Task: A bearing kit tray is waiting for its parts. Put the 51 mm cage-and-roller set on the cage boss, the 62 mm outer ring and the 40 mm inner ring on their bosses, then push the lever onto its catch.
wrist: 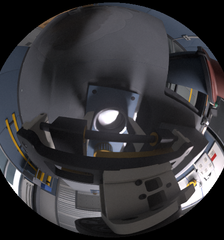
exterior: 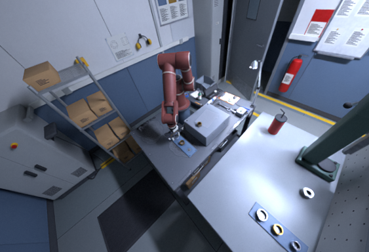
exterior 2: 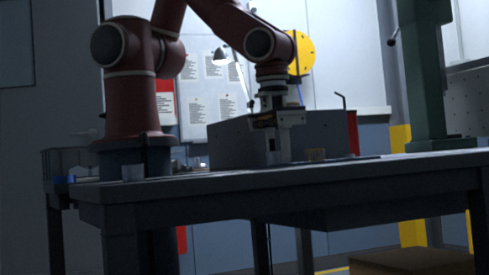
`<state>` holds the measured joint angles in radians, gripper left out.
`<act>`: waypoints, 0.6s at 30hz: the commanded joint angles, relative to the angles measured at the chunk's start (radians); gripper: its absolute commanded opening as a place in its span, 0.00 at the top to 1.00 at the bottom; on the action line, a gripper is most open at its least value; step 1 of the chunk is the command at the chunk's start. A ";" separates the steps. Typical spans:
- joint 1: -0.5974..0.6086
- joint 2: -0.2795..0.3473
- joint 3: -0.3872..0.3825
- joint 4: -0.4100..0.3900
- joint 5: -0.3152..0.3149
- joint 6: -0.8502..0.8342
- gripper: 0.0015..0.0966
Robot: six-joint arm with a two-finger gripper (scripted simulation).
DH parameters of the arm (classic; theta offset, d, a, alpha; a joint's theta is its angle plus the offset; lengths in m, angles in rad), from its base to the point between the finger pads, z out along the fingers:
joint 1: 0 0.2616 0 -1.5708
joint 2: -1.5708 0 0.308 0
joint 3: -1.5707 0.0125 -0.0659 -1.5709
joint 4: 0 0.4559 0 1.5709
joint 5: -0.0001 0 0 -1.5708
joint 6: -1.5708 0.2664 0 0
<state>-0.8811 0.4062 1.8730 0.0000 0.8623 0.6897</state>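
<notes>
A shiny steel ring (wrist: 111, 119) sits on the near end of the blue kit tray (exterior: 184, 146), between the fingers of my gripper (exterior: 173, 136), which is closed on it low over the bench. The brass cage-and-roller set (exterior: 181, 142) sits on the tray's middle boss, seen beside the fingers (exterior 2: 314, 154) from the second side camera. A small brass-coloured part (exterior: 198, 124) rests on top of the grey box (exterior: 207, 123). The lever is not visible.
The grey box stands right behind the tray. The arm's base (exterior 2: 133, 154) rises at the bench's far end among small tools. A second bench in the foreground carries another blue tray (exterior: 278, 228) with rings, a loose ring (exterior: 307, 192), a red cylinder (exterior: 277, 123) and a green press (exterior: 323, 154).
</notes>
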 commanded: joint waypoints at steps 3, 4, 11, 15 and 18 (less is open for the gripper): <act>0.000 -0.001 -0.001 0.000 0.000 0.000 0.32; 0.000 -0.001 -0.001 0.000 0.000 0.000 0.30; 0.000 -0.001 -0.001 0.000 0.000 0.000 0.21; 0.000 -0.001 -0.001 0.000 0.000 0.000 0.21; 0.000 -0.001 -0.001 0.000 0.000 0.000 0.21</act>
<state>-0.8811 0.4062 1.8730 0.0000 0.8623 0.6897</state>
